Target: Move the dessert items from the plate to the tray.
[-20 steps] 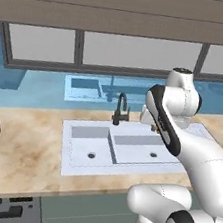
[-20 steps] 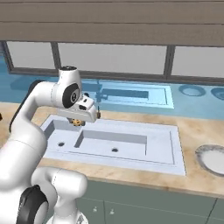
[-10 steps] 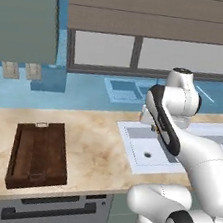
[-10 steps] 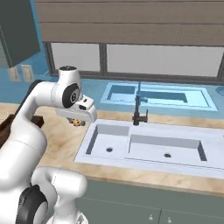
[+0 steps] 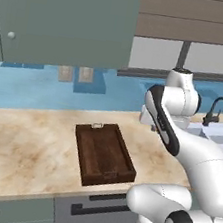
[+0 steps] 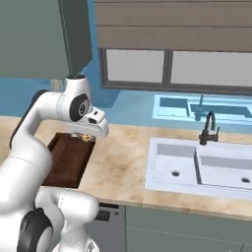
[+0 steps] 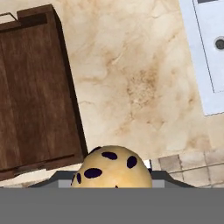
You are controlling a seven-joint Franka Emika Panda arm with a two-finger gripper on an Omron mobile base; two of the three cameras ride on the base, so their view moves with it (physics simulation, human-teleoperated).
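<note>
While over counter beside tray (image 7: pixel 35 92), claw (image 7: pixel 113 177) pinches tan dark-specked dessert bit (image 7: pixel 111 168); sink (image 7: pixel 210 52) at right.

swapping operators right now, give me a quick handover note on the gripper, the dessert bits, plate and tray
Gripper: shut on the tan-yellow dessert piece with dark specks, carried above the counter beside the tray.
Tray: on the counter left of the sink, nothing seen in it.
Plate and the pale dessert piece: not in any view.
Done: one piece picked up and brought near the tray.
Left: move over the tray, release the piece, then fetch the other one.
</note>
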